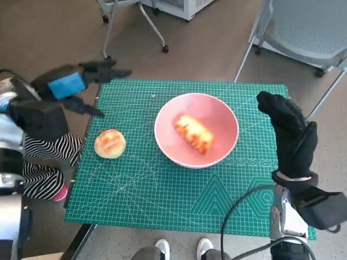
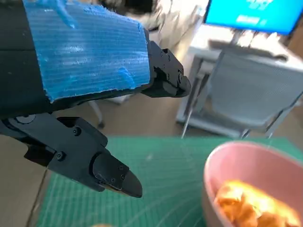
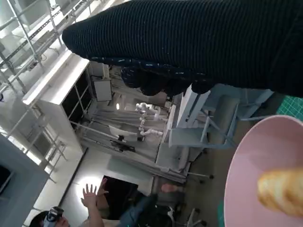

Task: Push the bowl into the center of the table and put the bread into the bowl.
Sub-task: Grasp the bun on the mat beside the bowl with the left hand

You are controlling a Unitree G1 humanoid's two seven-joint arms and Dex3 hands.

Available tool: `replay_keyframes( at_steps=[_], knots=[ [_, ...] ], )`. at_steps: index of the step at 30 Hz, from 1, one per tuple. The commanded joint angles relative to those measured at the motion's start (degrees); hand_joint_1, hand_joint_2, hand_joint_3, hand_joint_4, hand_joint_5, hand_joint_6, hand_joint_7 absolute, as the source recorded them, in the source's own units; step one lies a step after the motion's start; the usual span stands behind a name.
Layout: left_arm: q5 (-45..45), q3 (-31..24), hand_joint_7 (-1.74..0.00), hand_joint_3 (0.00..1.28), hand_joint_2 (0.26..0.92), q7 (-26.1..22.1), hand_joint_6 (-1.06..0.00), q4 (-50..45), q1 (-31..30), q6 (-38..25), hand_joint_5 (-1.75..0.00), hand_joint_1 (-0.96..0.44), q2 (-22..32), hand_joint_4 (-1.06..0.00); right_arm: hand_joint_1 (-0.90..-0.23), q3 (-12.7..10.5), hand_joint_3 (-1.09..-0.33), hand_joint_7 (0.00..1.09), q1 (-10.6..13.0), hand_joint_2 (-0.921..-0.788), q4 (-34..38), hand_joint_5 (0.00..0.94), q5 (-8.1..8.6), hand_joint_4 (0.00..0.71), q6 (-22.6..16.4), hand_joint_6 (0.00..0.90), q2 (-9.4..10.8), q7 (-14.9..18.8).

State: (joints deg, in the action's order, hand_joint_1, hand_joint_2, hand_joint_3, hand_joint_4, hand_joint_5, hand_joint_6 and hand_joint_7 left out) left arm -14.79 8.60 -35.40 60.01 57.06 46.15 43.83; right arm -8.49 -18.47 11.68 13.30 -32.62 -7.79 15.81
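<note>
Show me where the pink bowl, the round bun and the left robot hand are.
pink bowl (image 1: 225,116), head view, bare inner wall.
round bun (image 1: 110,143), head view, top crust.
left robot hand (image 1: 70,85), head view, blue-taped back.

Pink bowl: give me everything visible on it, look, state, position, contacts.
The pink bowl is round, smooth and glossy, with a paler rim, like plastic or glazed ceramic. It stands upright on the green cutting mat, near the middle and slightly toward the far edge. An elongated golden, ridged bread lies inside it. A round bun sits on the mat beside it, apart. Neither robot hand touches it: the left robot hand and right robot hand flank it, clear of the rim.
</note>
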Motion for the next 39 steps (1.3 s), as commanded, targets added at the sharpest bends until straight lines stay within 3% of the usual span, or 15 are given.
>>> replay_keyframes(
  at_steps=[1,14,23,29,39],
  knots=[
    [1.2,-0.5,-0.06,0.0,0.792,-2.2,-0.39,-1.1,-2.1,-0.5,-0.01,-0.29,1.4,-0.16,-0.674,0.2,-0.718,0.56,0.0,-0.921,1.5,0.001,0.18,0.214,0.3,0.094,-0.2,0.9],
    [0.6,-0.6,-0.04,0.01,0.796,-4.4,-0.37,-1.9,-5.6,-2.3,0.0,-0.33,2.1,-0.15,-0.682,-0.9,-0.714,0.56,0.1,-0.921,1.5,0.003,2.59,0.219,0.9,0.094,-1.4,3.1],
    [-1.2,1.2,0.0,0.0,0.788,-5.0,-0.32,-2.8,-8.3,-6.9,0.0,-0.37,1.0,-0.1,-0.674,-1.5,-0.713,0.56,1.2,-0.921,0.8,0.003,4.18,0.22,0.8,0.096,-1.6,4.4],
    [-2.7,3.1,0.0,0.0,0.77,-4.8,-0.27,-2.1,-8.8,-10.3,0.0,-0.28,-0.3,-0.07,-0.677,-1.8,-0.711,0.56,2.1,-0.921,-0.1,0.001,4.59,0.216,1.2,0.098,-1.9,5.0],
    [-7.7,6.3,0.0,0.0,0.757,2.8,-0.25,0.0,-9.5,-9.2,0.0,-0.07,-2.2,-0.07,-0.678,-2.2,-0.708,0.55,2.3,-0.921,-0.5,0.0,4.69,0.211,1.9,0.107,-2.1,5.2]
  ],
)
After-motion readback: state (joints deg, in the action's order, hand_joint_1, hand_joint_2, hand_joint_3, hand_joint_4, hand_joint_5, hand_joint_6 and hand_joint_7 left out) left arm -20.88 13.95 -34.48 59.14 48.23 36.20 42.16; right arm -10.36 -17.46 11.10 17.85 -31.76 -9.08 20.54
